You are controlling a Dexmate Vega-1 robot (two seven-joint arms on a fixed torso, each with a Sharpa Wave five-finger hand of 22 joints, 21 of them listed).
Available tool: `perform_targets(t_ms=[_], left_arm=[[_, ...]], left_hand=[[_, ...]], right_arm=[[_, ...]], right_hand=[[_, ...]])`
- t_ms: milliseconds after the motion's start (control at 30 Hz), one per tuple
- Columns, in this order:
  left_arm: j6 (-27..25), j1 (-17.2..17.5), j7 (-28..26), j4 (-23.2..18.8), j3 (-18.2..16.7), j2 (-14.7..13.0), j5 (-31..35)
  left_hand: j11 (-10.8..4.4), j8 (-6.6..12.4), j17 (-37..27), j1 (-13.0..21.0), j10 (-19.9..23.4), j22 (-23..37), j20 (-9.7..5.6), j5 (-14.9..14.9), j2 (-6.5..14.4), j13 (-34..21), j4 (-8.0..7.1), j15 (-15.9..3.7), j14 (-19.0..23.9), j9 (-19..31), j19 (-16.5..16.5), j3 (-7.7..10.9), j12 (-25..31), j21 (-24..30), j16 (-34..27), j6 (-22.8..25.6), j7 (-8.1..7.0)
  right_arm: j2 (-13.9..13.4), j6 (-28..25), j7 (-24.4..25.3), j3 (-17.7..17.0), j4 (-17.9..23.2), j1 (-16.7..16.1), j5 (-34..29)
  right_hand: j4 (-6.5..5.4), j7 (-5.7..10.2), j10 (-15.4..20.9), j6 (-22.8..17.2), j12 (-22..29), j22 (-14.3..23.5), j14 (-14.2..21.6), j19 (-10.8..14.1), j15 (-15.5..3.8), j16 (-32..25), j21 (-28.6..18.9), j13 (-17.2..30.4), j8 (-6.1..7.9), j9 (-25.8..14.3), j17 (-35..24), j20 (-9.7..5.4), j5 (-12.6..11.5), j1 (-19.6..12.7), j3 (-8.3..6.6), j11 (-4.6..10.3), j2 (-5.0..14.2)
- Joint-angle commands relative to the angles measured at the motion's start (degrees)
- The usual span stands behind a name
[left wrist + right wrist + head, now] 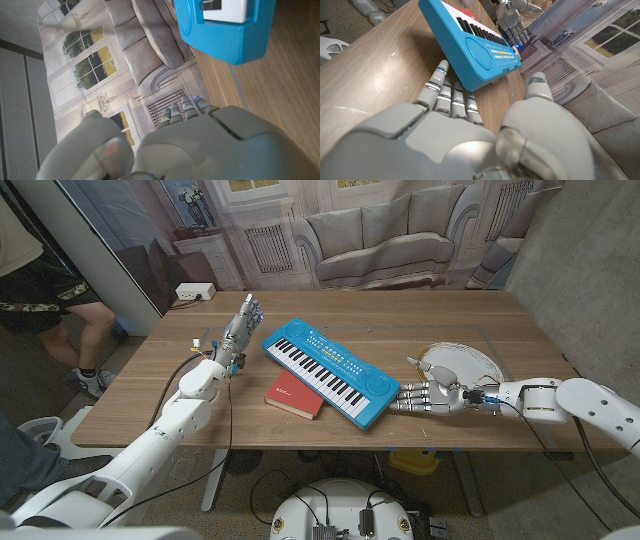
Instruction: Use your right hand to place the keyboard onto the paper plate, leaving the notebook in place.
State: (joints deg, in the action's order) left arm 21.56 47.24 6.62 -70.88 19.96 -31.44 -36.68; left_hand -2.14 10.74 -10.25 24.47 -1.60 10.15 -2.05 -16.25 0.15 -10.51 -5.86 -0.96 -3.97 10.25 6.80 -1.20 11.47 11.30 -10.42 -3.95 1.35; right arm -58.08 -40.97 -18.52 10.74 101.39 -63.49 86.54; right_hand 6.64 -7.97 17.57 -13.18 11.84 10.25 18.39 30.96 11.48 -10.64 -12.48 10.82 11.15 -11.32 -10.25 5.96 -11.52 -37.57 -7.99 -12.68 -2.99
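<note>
The keyboard (330, 369) has not yet reached the plate (462, 363). It lies diagonally across the middle of the worktop (500, 315), one end toward the far left, the other toward the near edge. Its near part rests over the notebook (296, 395), a red book lying just beside and partly under it on the near side. The plate sits toward the right edge of the worktop, near the keyboard's right end but apart from it.

The right robot hand (427, 397) is at the keyboard's near right corner, between keyboard and plate. In the right wrist view its fingers (451, 97) are spread and reach well above the worktop toward the blue casing, with the thumb raised apart on the other side. It holds nothing; the fingertips look to be touching or just short of the casing, and I cannot tell which. My reading is that the grasp is being set up, with the fingers going toward the edge.

The left robot hand (240, 320) is held level above the far left part of the worktop, fingers apart, holding nothing, close to the keyboard's far end but not on it.

So everything is left to do: grip, lift, carry right, set down on the plate. Because the keyboard overlaps the notebook, it should probably be lifted rather than dragged, or the book may shift.
</note>
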Motion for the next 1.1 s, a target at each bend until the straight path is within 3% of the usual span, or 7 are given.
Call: perform_targets(t_ms=[33,1100], left_arm=[[0.38,-0.30,0.21,0.59,0.01,0.25,-0.13],[0.57,-0.59,0.61,1.31,0.15,0.54,-0.22]], left_hand=[[0.13,0.39,-0.19,0.08,-0.53,0.16,-0.28,0.19,0.41,-0.24,-0.02,0.36,-0.23,0.34,0.56,-0.25,0.05,0.07,-0.32,-0.20,-0.16],[0.10,0.39,-0.19,0.22,-0.53,0.15,-0.15,0.24,0.57,-0.24,0.00,0.34,-0.24,0.34,0.67,-0.65,0.06,0.05,-0.33,-0.23,-0.20]], right_arm=[[0.31,-0.89,0.45,0.54,-0.34,0.66,1.00],[2.68,-2.33,-1.72,4.10,-3.67,4.09,-0.06]], right_hand=[[-0.04,-4.10,0.11,0.09,0.10,0.14,0.57,0.54,-0.03,-0.30,-0.24,0.28,-0.18,-0.14,-0.16,-0.09,0.00,0.38,0.13,0.07,0.01],[-0.19,-4.10,-0.54,0.59,-0.12,0.13,-0.50,-0.07,0.06,0.13,0.34,0.28,-0.20,-0.14,-0.14,0.21,0.07,0.60,0.47,0.05,0.10]])
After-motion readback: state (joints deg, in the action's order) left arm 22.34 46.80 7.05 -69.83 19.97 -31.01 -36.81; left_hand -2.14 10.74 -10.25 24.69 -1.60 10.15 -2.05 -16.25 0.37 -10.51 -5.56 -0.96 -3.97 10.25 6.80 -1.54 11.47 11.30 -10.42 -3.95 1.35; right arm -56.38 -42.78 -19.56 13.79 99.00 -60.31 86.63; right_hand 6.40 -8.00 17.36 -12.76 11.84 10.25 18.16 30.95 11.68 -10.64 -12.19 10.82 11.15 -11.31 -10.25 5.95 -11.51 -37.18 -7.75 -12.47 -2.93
